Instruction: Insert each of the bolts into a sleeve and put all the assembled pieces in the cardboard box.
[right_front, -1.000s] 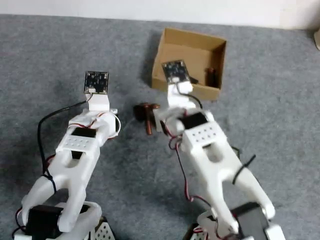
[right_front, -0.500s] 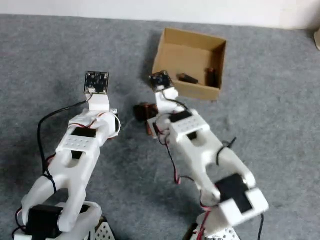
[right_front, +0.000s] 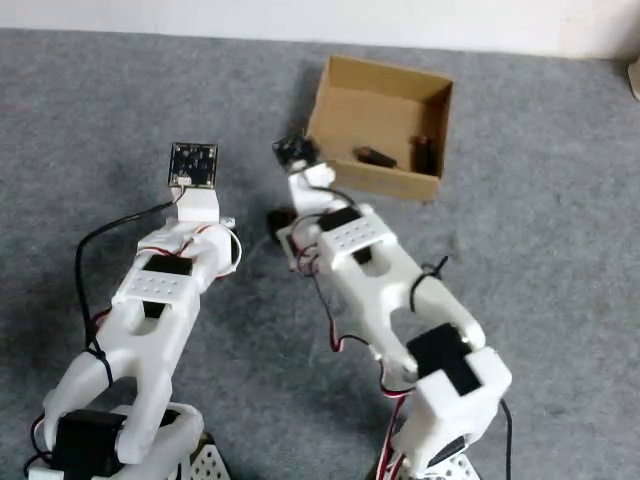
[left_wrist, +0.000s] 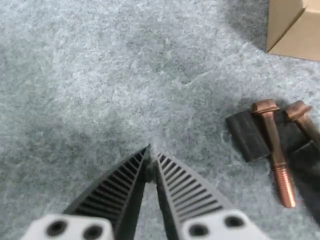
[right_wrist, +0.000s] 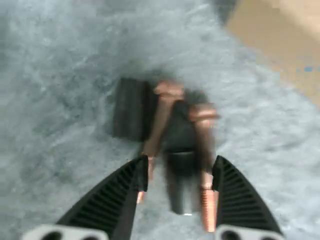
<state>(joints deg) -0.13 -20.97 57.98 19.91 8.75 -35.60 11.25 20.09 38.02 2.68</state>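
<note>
The grey, felt-like counter (right_front: 120, 100) carries everything. The left arm (right_front: 160, 290) and the right arm (right_front: 370, 270) both stretch over it.

The cardboard box (right_front: 400, 184) stands open beyond the right gripper (right_wrist: 180, 172), past its fingertips and a little to the robot's right. Two dark pieces (right_front: 374, 156) lie on the box floor by the near wall. Whether they are assembled cannot be told.

The right gripper is spread wide and holds nothing. It hangs low over the loose parts on the counter. A flat dark sleeve (right_wrist: 130, 115) lies just ahead of one fingertip. A second sleeve (right_wrist: 179, 131) lies in line with the gap between the fingers. The first bolt (right_wrist: 161, 112) rests between the two sleeves, head away from the gripper, its threaded end close to one fingertip. The second bolt (right_wrist: 202, 150) lies on the far side of the second sleeve, its threaded end just beside the other fingertip. Neither bolt sits inside a sleeve.

The left gripper (left_wrist: 151, 161) is narrowed almost to touching, with nothing between its fingers. It points down at bare counter. The sleeves and bolts lie well apart from it, towards the right arm, with the box farther off that way.
</note>
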